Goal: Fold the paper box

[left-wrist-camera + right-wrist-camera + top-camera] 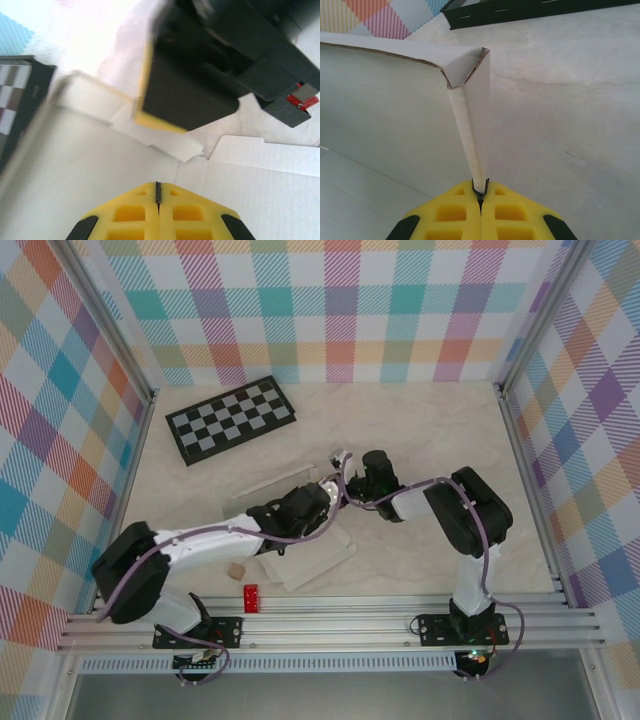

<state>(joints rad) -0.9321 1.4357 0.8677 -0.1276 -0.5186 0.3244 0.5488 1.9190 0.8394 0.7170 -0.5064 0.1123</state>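
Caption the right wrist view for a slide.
Yellow right gripper shut on an upright flap of the plain white cardboard paper box, pale table beyond.

I can read no text, number or brand from here. The paper box [395, 100] is plain white. The red patch [301, 101] on the black housing [210, 75] over it is blurred, and the red block [250, 597] near it is too small to read.

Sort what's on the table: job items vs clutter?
Job:
- paper box, partly folded

Lying about:
- checkerboard
- small red piece
- small tan piece
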